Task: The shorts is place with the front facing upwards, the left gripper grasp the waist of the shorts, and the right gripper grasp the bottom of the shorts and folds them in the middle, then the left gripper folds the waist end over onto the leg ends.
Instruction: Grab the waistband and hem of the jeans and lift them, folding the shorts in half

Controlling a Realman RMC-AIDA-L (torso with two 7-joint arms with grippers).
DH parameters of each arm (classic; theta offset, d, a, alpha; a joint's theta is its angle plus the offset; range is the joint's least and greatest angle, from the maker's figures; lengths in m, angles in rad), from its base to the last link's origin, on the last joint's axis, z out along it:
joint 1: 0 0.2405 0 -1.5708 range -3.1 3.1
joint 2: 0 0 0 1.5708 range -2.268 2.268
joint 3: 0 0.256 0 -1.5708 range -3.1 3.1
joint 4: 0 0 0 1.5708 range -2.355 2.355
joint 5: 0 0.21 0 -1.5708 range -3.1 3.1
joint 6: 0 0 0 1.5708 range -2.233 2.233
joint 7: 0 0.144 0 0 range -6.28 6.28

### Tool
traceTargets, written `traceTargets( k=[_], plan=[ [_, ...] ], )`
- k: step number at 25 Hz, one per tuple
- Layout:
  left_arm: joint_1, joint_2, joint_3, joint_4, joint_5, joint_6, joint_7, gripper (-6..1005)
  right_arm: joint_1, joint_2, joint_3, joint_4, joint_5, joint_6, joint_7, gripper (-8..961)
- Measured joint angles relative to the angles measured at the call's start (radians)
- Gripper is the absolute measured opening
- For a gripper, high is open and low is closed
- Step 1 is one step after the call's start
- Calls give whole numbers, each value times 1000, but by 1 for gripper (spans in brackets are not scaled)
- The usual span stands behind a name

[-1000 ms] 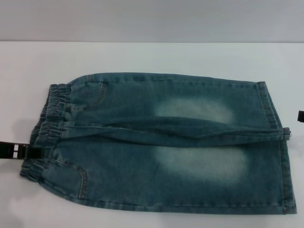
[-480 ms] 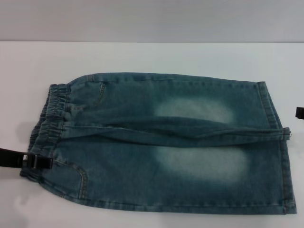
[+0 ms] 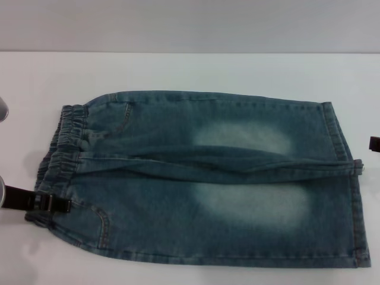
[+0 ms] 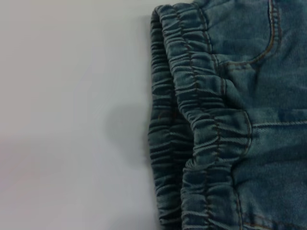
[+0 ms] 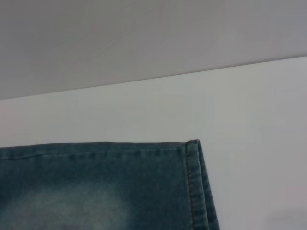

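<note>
Blue denim shorts [image 3: 202, 178] lie flat on the white table, front up. The elastic waist [image 3: 62, 148] is on the left and the leg ends [image 3: 351, 202] on the right. My left gripper [image 3: 54, 205] reaches in from the left edge, its dark tip over the near part of the waist. The left wrist view looks straight down on the gathered waistband [image 4: 201, 124]. Only a small dark piece of my right gripper [image 3: 374, 143] shows at the right edge, just beyond the leg ends. The right wrist view shows a far hem corner [image 5: 192, 182].
White table [image 3: 190, 71] surrounds the shorts, with bare surface behind them and to the left. A grey wall rises beyond the table's far edge. A crease [image 3: 225, 163] runs along the middle between the two legs.
My left gripper has moved toward the near side and to the right, so its tip now lies over the waistband. The right gripper has hardly shifted. The shorts have not moved.
</note>
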Motion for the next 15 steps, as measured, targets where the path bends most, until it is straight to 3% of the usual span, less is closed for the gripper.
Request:
traceTargets(
  k=[15],
  plan=[
    [-1,2,13,1,4,-8,-8,818,4,-2,-10,7,0,0,-1,775]
  ],
)
